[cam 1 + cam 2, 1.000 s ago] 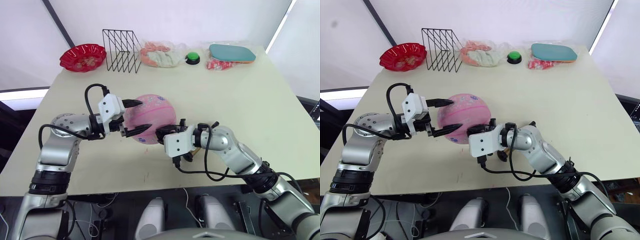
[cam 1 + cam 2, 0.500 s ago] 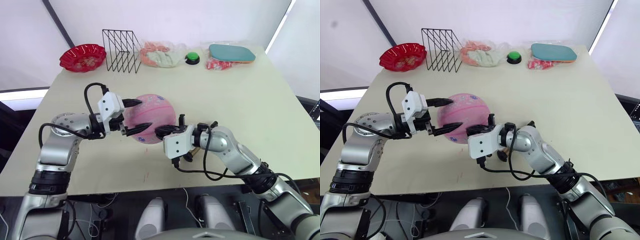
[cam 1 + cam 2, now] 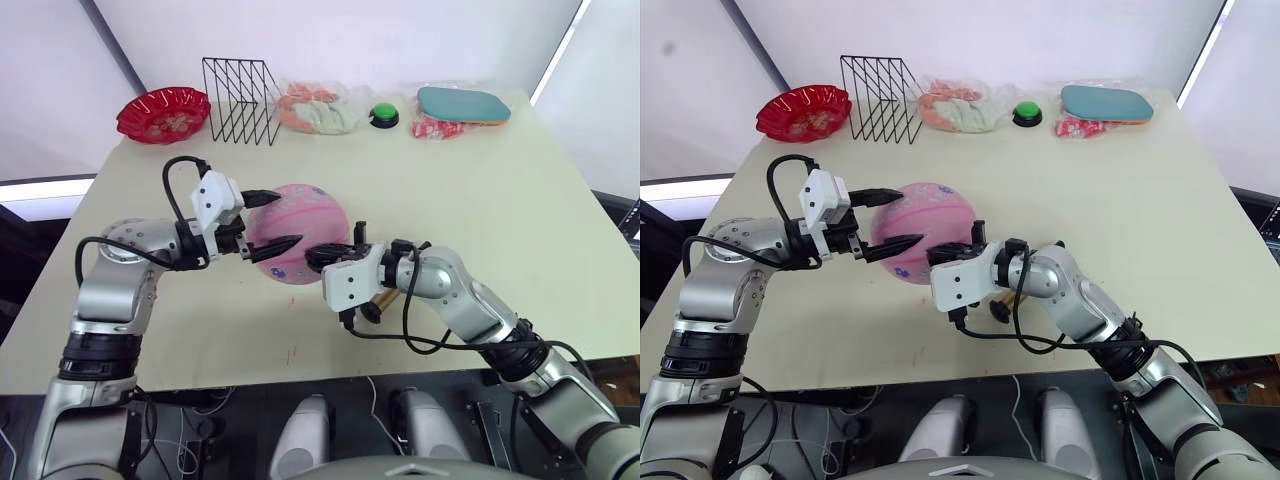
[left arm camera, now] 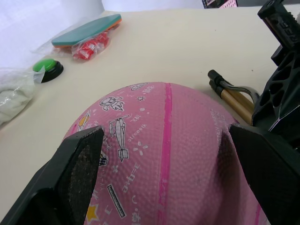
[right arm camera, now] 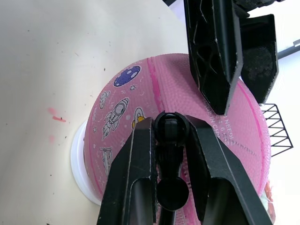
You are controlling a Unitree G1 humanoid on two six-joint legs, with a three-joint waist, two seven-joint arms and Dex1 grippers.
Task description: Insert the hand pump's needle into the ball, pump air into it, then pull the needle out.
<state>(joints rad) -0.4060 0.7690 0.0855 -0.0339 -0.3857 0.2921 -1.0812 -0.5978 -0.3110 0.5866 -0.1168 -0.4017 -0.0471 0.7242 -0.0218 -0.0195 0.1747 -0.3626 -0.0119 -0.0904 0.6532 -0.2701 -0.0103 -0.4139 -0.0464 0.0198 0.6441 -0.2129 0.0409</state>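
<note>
The pink ball (image 3: pixel 300 235) is round and sits on a white ring stand (image 5: pixel 79 164) in the middle of the table. My left gripper (image 3: pixel 285 218) reaches in from the left, its two fingers (image 4: pixel 82 164) wide open against the left side of the ball. My right gripper (image 3: pixel 338 252) is at the ball's near right side, shut on the black fitting at the end of the hand pump's hose (image 5: pixel 171 131). The fitting points at the ball's skin, and the needle is hidden. The pump's gold cylinder (image 4: pixel 233 100) lies on the table just right of the ball.
Along the far edge stand a red scalloped bowl (image 3: pixel 163 112), a black wire rack (image 3: pixel 240 87), a bag of pink and white items (image 3: pixel 315 110), a green button (image 3: pixel 383 116) and a teal pad (image 3: pixel 463 104) over a red packet (image 3: pixel 440 127).
My right gripper has edged up and left, closer against the ball, with the hose fitting. My left gripper has shifted slightly back to the left while staying on the ball.
</note>
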